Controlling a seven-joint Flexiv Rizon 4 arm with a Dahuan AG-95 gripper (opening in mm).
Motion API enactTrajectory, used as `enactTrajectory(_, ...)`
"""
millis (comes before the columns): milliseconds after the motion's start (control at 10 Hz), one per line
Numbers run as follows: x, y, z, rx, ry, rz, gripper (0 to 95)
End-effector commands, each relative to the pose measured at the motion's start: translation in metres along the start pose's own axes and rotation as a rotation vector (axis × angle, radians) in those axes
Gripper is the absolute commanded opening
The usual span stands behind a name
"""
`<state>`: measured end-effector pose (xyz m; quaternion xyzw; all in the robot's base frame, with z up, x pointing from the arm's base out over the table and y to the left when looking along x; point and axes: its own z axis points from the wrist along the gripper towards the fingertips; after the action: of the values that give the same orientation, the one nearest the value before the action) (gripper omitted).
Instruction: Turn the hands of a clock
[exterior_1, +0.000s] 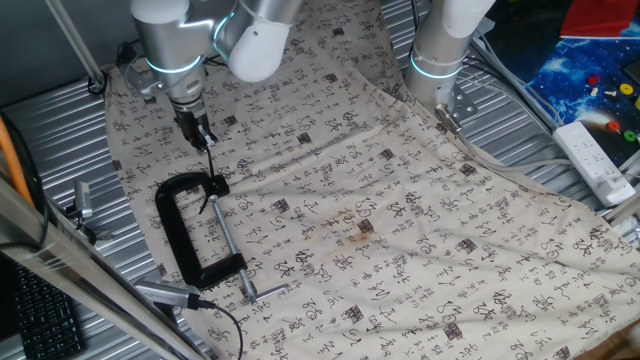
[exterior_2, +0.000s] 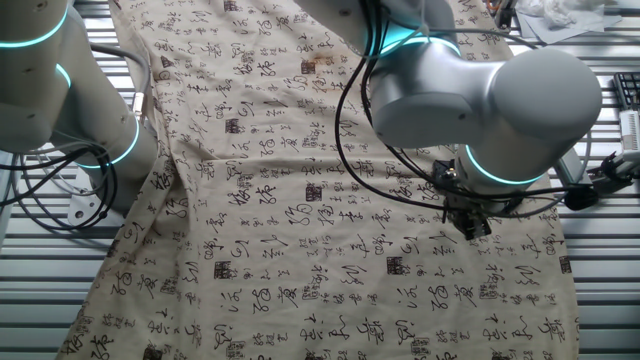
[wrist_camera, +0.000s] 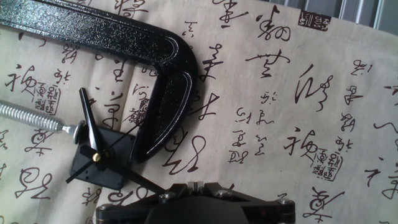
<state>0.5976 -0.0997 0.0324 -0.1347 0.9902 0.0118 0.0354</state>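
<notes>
Hand view shows the hands (wrist_camera: 93, 146) clearly; tool (exterior_1: 203, 135) opening cannot be judged

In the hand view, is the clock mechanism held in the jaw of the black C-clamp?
Yes, the small black clock mechanism sits between the silver screw tip and the black C-clamp arm.

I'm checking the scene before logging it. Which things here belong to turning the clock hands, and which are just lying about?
Belong to the job:
- hands, on a small black clock movement
- black C-clamp gripping that movement
- gripper, above the clamp

Lying about:
- white power strip
- patterned cloth over the table
- black keyboard
</notes>
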Motion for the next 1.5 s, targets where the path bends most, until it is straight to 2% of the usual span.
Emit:
enactTrajectory(100,0.0005,0.0005,0.0006,0.002,-0.001,0.001,0.0)
enactTrajectory(1500,0.0023,0.0029,0.0017,0.002,-0.003,0.008,0.0)
